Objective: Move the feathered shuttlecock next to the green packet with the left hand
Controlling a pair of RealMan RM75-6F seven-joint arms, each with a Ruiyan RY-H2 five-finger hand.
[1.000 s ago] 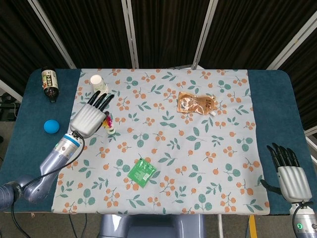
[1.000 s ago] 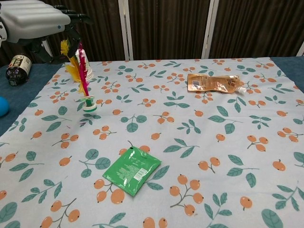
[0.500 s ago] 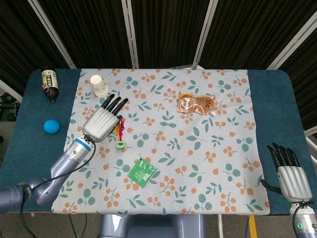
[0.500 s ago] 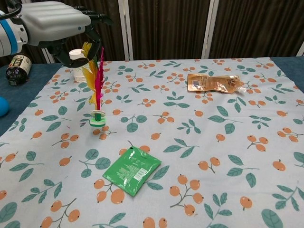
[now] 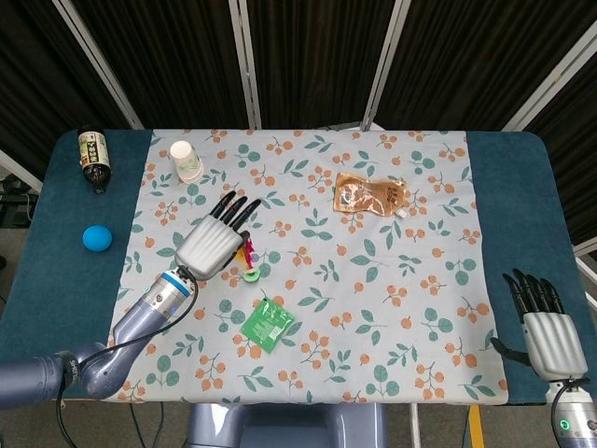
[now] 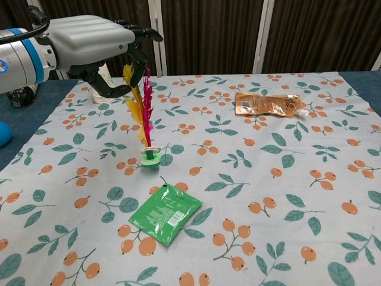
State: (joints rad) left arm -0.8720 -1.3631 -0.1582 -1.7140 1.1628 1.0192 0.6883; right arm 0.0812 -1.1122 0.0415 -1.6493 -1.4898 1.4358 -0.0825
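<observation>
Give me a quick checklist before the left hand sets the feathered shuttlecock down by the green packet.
1. Left hand holds the yellow and pink feathered shuttlecock by its feathers: ok.
2. Shuttlecock upright, green base down: ok.
3. Base touching the floral tablecloth: cannot tell.
4. Shuttlecock beside the flat green packet: not ok, it is short of it.
5. Cloth next to the packet is bare: ok.
6. Right hand away at the table's edge: ok.

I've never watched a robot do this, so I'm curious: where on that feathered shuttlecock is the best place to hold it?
Probably by the feather tops, coming from the side, as the left hand does. The feathered shuttlecock hangs upright, feathers up and its small round base down, near the green packet. The long feathers give fingers something to pinch, while the base is low, small and flat, which looks harder to close on.
</observation>
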